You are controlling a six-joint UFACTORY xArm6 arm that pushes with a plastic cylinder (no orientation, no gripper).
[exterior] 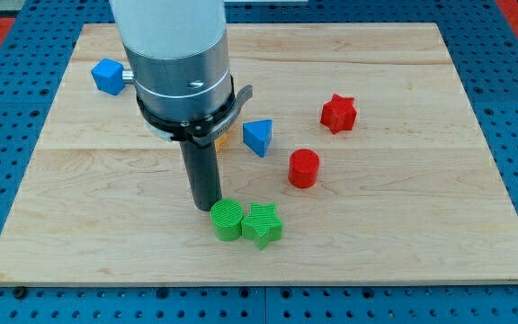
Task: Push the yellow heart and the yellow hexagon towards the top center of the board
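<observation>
Tip (208, 207) sits touching green cylinder (227, 220), upper-left side.

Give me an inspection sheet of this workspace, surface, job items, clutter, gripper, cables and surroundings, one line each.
Surface: pale wooden board of joined planks, lying flat.
Job's things: a small yellow-orange sliver shows behind the arm, left of the blue triangular block; shape cannot be told. No second yellow block seen.
Clutter: blue cube block at the view's upper left; blue triangular block; red star block; red cylinder block; green cylinder block touching green star block.
Grippers: none; my tip rests just above-left of the green cylinder block, close or touching.
Cables: nothing seen.
Surroundings: blue perforated tabletop around the board.
</observation>
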